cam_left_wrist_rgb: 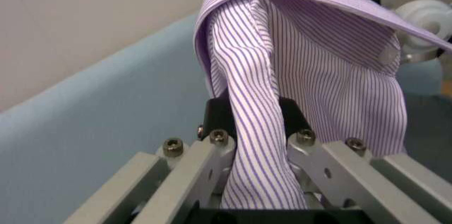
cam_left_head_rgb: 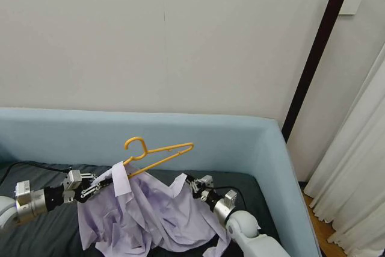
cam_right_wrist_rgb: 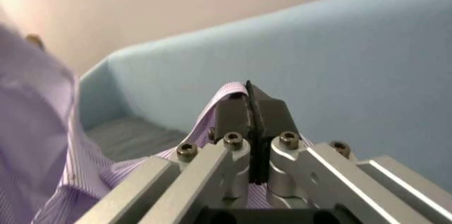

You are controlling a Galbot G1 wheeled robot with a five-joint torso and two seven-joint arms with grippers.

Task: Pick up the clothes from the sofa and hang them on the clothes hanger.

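While between both claws, shirt (striped)

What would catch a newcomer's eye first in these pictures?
A purple striped shirt hangs spread between the two grippers over the pale blue sofa, with the left gripper pinching one side and the right gripper the other. A yellow hanger sticks up from the shirt's top, bright against the sofa's back.
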